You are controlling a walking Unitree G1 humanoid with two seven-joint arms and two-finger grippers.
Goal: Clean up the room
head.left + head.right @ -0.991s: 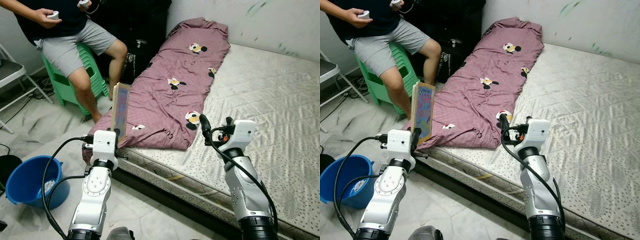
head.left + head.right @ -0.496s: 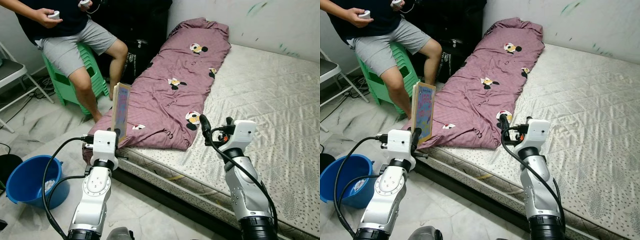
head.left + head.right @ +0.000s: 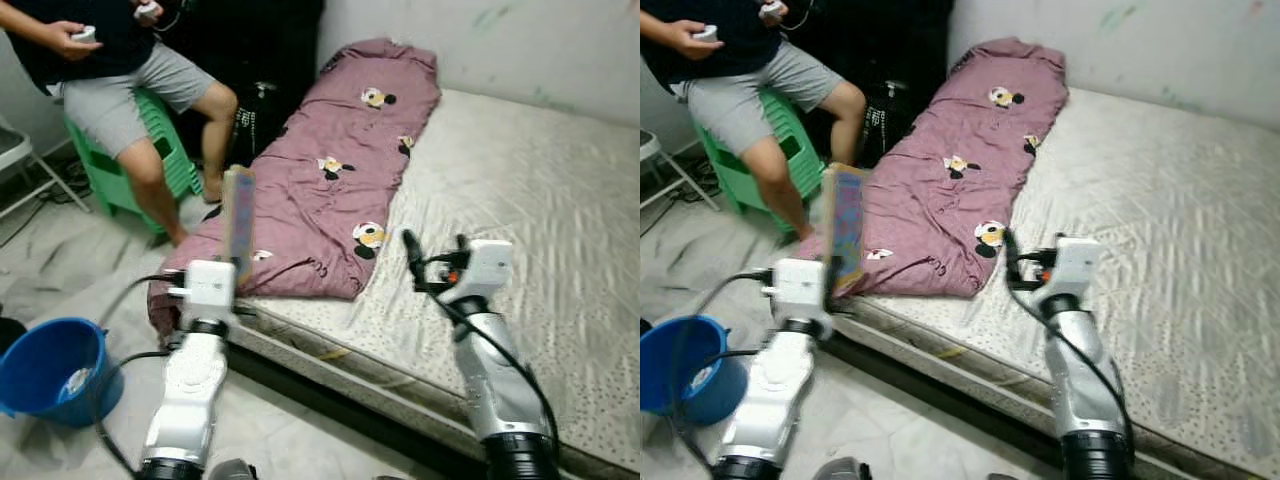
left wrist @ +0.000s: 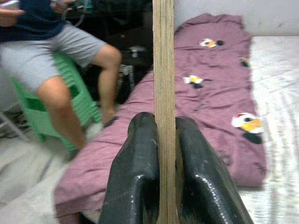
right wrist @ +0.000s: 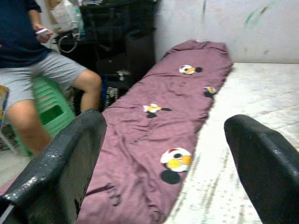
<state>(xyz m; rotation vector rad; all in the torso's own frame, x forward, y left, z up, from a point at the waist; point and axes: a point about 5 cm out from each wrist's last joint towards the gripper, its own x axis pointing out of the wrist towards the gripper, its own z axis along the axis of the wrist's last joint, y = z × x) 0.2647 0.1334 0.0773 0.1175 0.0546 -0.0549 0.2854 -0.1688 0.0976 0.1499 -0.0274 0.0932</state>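
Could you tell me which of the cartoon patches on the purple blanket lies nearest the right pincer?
It is the patch at the blanket's near end, just ahead of the open right pincer; the other patches sit further up toward the wall.

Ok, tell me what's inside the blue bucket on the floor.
The blue bucket holds something pale and crumpled near its bottom; blur hides what it is. The left gripper, shut on a wooden board, is above the mattress edge.

blanket (image 3: 330, 180) on mattress (image 3: 530, 210), bucket (image 3: 45, 365) left on floor (image 3: 80, 270)

A person (image 3: 110, 60) sits on green stools (image 3: 165, 160); a possibly folding chair (image 3: 30, 165) stands nearby.
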